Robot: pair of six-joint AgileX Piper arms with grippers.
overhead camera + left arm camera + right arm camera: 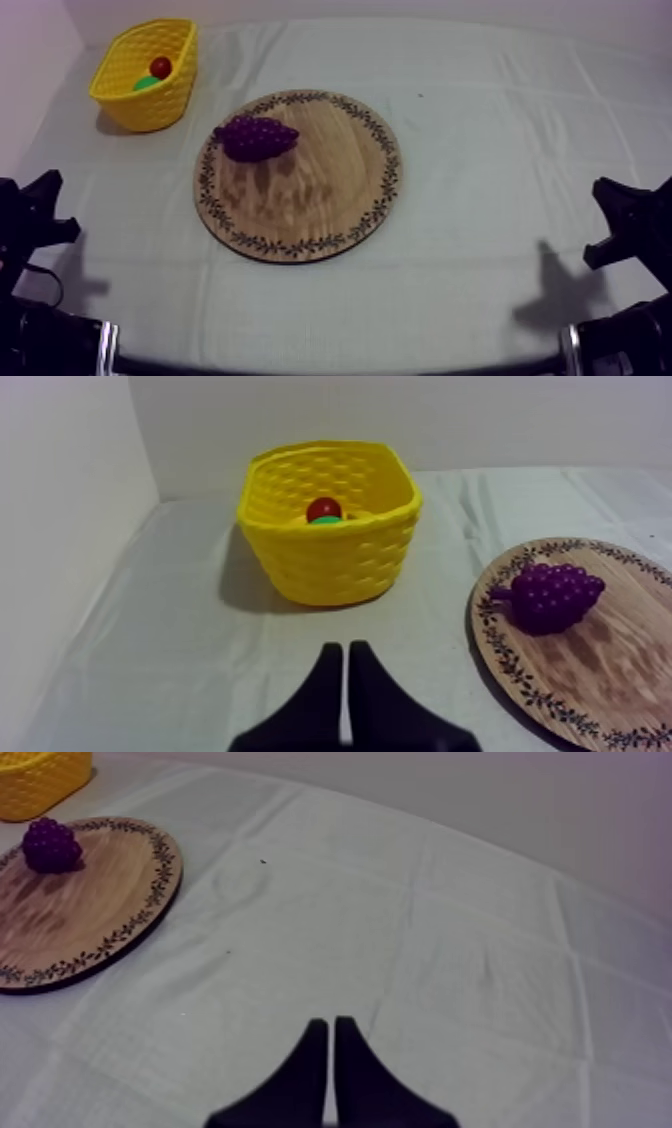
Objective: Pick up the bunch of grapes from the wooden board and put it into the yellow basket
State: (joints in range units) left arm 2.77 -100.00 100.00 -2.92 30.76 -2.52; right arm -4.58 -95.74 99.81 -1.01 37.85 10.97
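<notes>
A purple bunch of grapes (256, 137) lies on the upper left part of the round wooden board (320, 200). The yellow basket (128, 100) stands at the table's far left and holds a small red fruit (160, 67) and something green beside it. My left gripper (45, 200) hovers at the left edge, shut, far from the board. In the left wrist view its fingers (345, 666) lie together, pointing towards the basket (330, 561). My right gripper (610, 205) hovers at the right, shut (330, 1037), with the grapes (50, 844) far off.
The patterned board (90, 912) takes up the table's middle. Bare grey-white cloth (500, 130) lies to the right of it and along the front edge. A wall rises close behind the basket (35, 787).
</notes>
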